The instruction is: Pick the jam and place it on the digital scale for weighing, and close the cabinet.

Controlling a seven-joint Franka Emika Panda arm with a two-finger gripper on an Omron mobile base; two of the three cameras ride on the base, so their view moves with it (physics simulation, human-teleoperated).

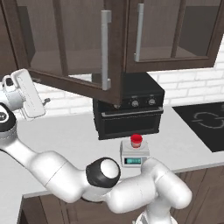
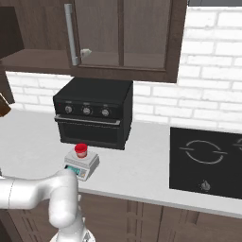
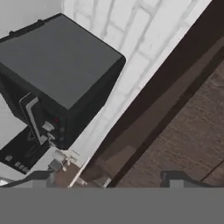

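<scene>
The jam, a small red jar, stands upright on the round plate of the digital scale, on the counter in front of the black oven. The cabinet hangs above; its left door is swung out towards me, with its silver handle at the free edge. My gripper is open and holds nothing, at the far left just under that door's lower edge. In the hand view the brown door lies close on the right.
The black oven stands against the white brick wall. A black cooktop is set into the counter on the right. A small grey-white object sits inside the cabinet. Drawers run below the counter edge.
</scene>
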